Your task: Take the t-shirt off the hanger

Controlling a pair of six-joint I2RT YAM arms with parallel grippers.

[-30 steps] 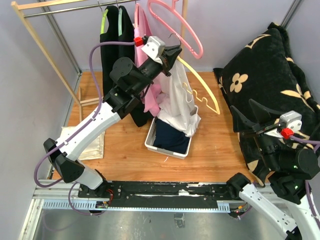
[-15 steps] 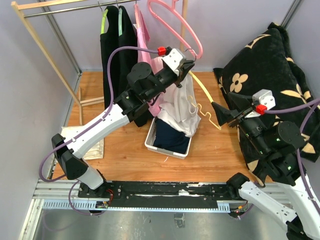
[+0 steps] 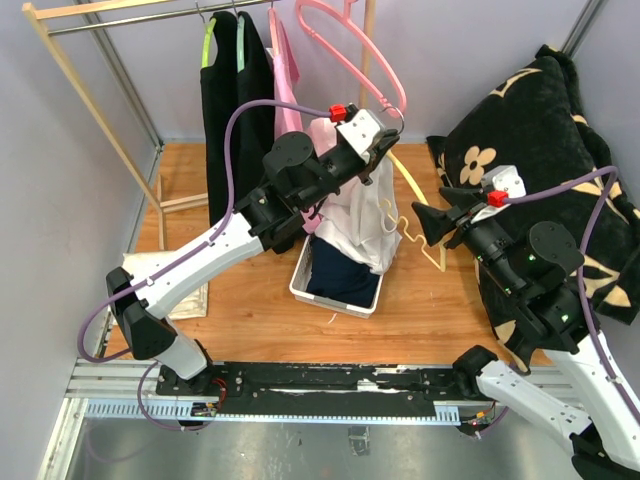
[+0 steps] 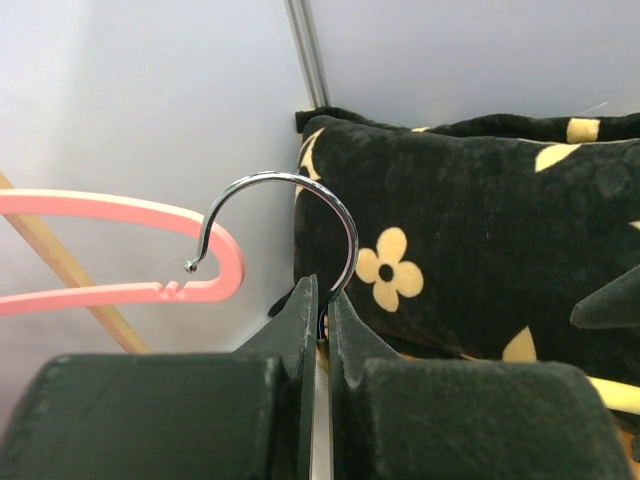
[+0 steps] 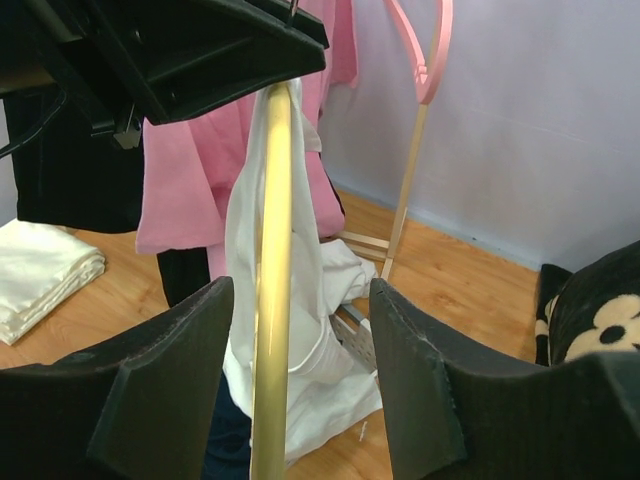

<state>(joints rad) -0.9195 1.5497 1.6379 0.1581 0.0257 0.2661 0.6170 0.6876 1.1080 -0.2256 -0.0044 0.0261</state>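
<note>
A yellow hanger [image 3: 412,190] with a metal hook [image 4: 300,200] is held up above the white bin [image 3: 300,278]. My left gripper [image 3: 380,140] is shut on the base of that hook [image 4: 322,290]. The white t-shirt [image 3: 355,215] hangs from the hanger's upper part, and its lower end rests in the bin. My right gripper [image 3: 432,222] is open. Its fingers straddle the hanger's bare yellow arm [image 5: 272,300] without touching it. The t-shirt [image 5: 330,330] drapes just beyond the right gripper [image 5: 300,290].
A wooden rack at the back carries black garments [image 3: 232,90], a pink garment [image 5: 190,190] and a pink hanger [image 3: 350,50]. A black flowered cushion [image 3: 540,150] fills the right side. Folded cream cloth [image 3: 190,290] lies at the left. Dark clothing [image 3: 340,278] lies in the bin.
My right arm swung left and forward, bringing its open fingers around the hanger's yellow arm. My left gripper carried the hanger and t-shirt slightly to the right.
</note>
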